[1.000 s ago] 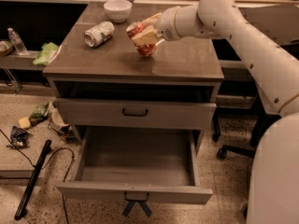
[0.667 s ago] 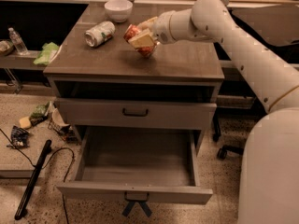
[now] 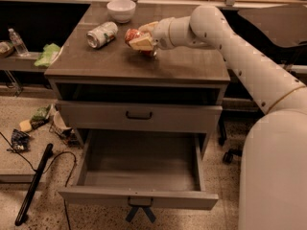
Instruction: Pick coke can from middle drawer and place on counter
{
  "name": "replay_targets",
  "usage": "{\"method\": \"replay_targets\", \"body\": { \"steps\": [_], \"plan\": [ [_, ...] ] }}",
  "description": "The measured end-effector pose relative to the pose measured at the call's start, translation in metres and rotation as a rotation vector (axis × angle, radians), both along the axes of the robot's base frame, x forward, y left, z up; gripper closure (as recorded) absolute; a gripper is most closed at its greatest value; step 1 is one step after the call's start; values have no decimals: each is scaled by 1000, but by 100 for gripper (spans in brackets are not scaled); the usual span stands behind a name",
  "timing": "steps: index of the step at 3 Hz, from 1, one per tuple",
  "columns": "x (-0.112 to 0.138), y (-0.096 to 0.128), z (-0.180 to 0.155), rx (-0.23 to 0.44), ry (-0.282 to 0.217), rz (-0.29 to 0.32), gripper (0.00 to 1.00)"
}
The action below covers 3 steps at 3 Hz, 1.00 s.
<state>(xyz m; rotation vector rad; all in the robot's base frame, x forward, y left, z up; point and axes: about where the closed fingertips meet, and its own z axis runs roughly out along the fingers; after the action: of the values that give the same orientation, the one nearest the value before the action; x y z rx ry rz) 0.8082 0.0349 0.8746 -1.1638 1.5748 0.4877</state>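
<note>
The coke can point(image 3: 131, 35) is red and sits tilted between my gripper's cream fingers point(image 3: 142, 44), just over the counter point(image 3: 182, 63). My gripper point(image 3: 140, 37) is opening around the can near the counter's middle, reached in from the right by the white arm point(image 3: 225, 37). I cannot tell whether the can touches the counter. The pulled-out drawer point(image 3: 139, 195) below is empty inside.
A white-silver can point(image 3: 101, 34) lies on its side on the counter, left of my gripper. A white bowl point(image 3: 121, 9) stands at the back. A shut drawer with a dark handle point(image 3: 138, 115) is above the open one. Clutter and a cable lie on the floor at left point(image 3: 33, 128).
My gripper has moved a little to the left over the counter with the coke can still in it. The drawers have not moved.
</note>
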Motion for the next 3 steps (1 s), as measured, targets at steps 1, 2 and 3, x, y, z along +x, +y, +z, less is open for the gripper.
{"method": "replay_targets", "body": {
  "steps": [1, 2, 3],
  "plan": [
    [0, 0, 0, 0, 0, 0, 4],
    [-3, 1, 1, 2, -5, 9, 0],
    [-10, -1, 11, 6, -27, 22, 0]
  ]
}}
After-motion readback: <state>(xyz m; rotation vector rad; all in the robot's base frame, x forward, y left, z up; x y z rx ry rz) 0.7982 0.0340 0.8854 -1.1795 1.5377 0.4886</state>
